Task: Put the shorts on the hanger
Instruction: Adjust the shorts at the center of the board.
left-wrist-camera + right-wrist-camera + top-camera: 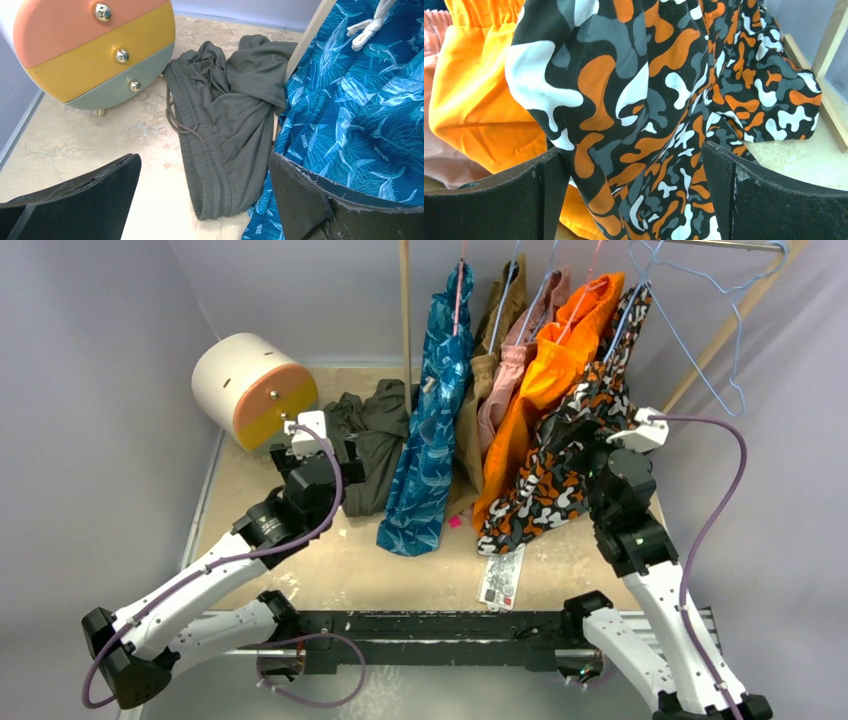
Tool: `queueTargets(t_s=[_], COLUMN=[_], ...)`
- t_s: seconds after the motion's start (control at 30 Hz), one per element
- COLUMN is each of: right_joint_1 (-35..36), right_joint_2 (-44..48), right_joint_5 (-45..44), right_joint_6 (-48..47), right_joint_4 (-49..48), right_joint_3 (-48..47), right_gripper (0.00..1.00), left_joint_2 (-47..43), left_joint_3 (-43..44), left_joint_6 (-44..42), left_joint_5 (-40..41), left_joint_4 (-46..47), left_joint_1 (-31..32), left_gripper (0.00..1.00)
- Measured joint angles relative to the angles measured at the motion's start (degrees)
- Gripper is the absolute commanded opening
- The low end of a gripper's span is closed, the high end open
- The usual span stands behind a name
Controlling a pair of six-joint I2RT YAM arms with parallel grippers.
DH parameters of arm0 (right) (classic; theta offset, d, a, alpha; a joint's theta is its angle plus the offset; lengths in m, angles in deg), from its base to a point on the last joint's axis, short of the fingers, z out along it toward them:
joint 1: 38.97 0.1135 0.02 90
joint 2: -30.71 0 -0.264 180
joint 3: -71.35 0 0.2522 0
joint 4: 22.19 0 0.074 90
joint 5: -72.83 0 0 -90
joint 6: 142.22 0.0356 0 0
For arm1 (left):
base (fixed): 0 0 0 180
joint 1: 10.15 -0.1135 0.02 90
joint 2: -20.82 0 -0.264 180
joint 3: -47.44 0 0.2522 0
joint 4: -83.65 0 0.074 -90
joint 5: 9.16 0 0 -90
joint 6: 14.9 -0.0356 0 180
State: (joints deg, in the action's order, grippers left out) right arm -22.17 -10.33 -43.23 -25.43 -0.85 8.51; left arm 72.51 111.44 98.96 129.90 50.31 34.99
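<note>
While both claws stand released and empty, neither task thing is in hand. At the far-left corner sits one drawer chest [255,390] with three drawers and three knobs. Just right of it the one pair of olive shorts [225,125] lies crumpled on the tabletop, drawstring loose, its right side under the wooden post [305,45] and touching the blue patterned shorts [360,110]. The left gripper [203,165] hovers above it, fingers wide apart.

Five garments hang in a row: the blue pair, a tan one [505,305], a pink one [500,390], an orange one [555,370] and a camouflage garment [649,100]. The last drapes between the parted fingers of the right gripper [634,165].

One empty light-blue hanger [688,348] hangs over the far-right corner, well apart from the olive shorts.

A low grab by the left claw could likely catch blue cloth too, or only the drawstring. The right claw, reaching for the hanger, could snag the camouflage cloth and drag it down.
</note>
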Motion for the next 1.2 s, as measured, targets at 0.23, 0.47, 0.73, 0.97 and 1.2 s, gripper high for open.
queueTargets(t_s=[0.23, 0.47, 0.73, 0.97, 1.2], right_joint_1=[-0.2, -0.4, -0.4, -0.4, -0.3], right_joint_2=[2.2, 4.8, 5.0, 6.4, 8.4], right_joint_5=[3.7, 5.2, 8.6, 19.0, 27.3], right_joint_6=[-1.6, -4.2, -5.0, -3.7, -4.5], right_joint_4=[1.6, 2.2, 4.5, 6.2, 7.7], right_joint_3=[0.0, 0.7, 0.9, 4.9, 5.0], right_gripper=[0.98, 0.96, 0.92, 0.89, 0.91], left_joint_2=[-1.1, -0.6, 0.5, 3.1, 8.1], left_joint_3=[-1.0, -2.3, -3.6, -3.7, -3.1], left_joint_6=[0.6, 0.5, -1.0, -0.6, 3.7], left_joint_5=[-2.2, -4.9, -4.9, -2.8, 0.2], left_joint_4=[1.9, 3.8, 5.4, 5.4, 1.4], left_joint_1=[0.0, 0.3, 0.3, 0.3, 0.3], left_gripper=[1.00, 1.00, 0.96, 0.91, 0.89])
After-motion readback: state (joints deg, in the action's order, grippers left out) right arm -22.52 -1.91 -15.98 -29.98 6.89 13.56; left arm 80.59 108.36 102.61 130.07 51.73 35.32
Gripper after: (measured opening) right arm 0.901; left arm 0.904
